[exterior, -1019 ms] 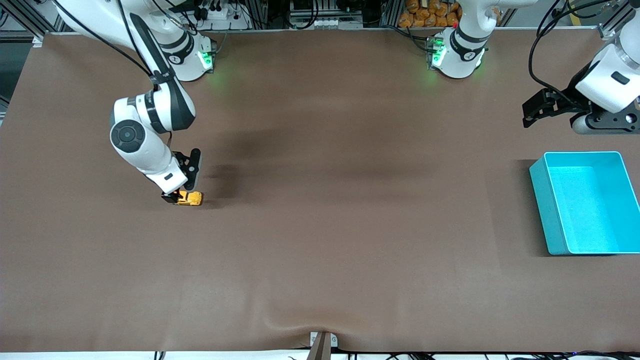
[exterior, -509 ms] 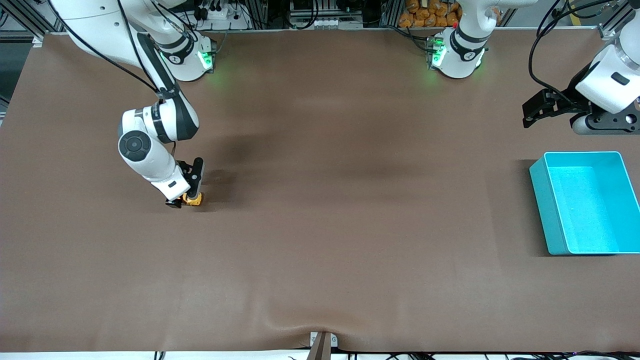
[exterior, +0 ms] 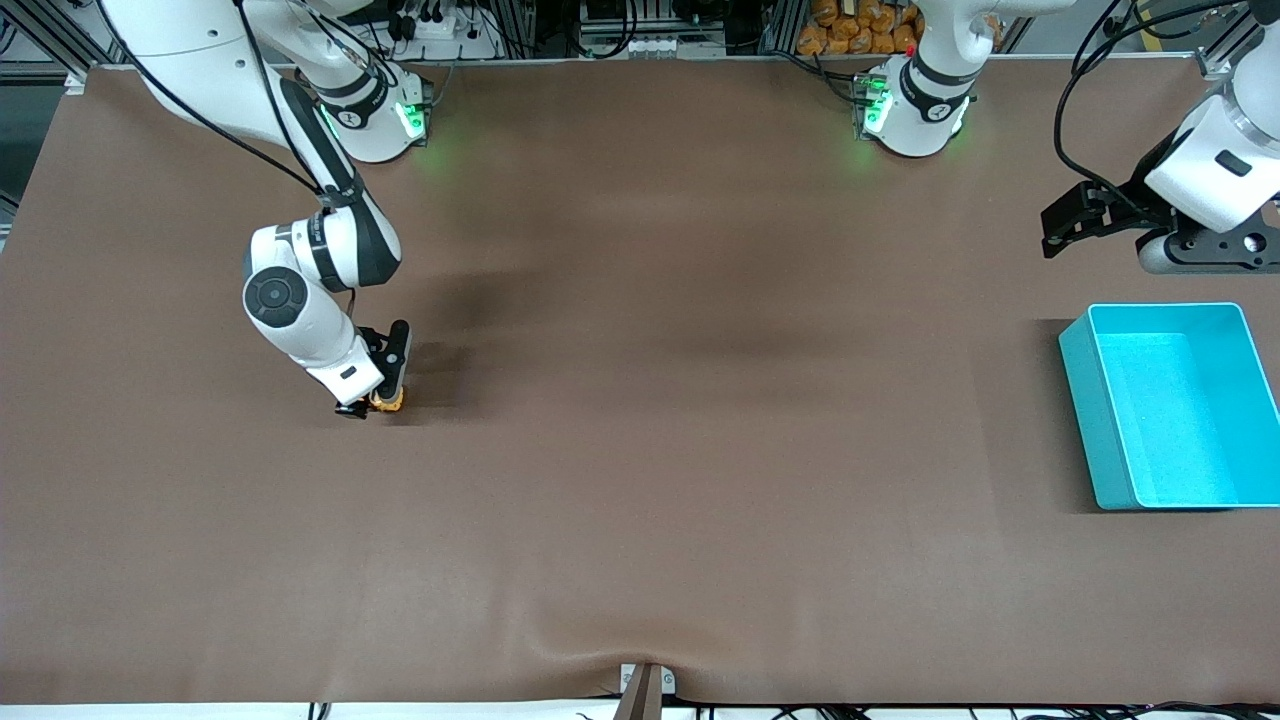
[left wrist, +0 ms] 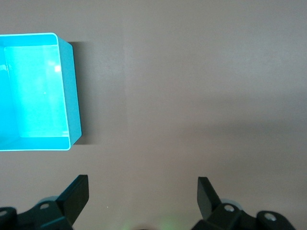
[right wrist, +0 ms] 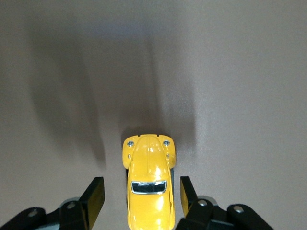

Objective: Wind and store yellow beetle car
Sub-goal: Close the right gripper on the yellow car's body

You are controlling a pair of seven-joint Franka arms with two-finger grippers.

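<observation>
The yellow beetle car (exterior: pixel 389 401) stands on the brown table toward the right arm's end, mostly covered by the right hand. My right gripper (exterior: pixel 373 405) is down at the table with the car between its fingers. In the right wrist view the yellow beetle car (right wrist: pixel 148 184) lies lengthwise between the two black fingers (right wrist: pixel 94 196) of my right gripper (right wrist: pixel 141 188), with a narrow gap on each side. My left gripper (exterior: pixel 1068 222) hangs open above the table near the teal bin (exterior: pixel 1088 405); the left wrist view shows the left gripper (left wrist: pixel 142 187) holding nothing.
The teal bin (left wrist: pixel 72 96) is empty and sits at the left arm's end of the table. A brown mat (exterior: pixel 650 420) covers the whole table, with a small wrinkle at its front edge (exterior: pixel 600 655).
The right hand has shifted over the car and its fingers have narrowed around it. The car now shows less from the front. The left arm barely moved.
</observation>
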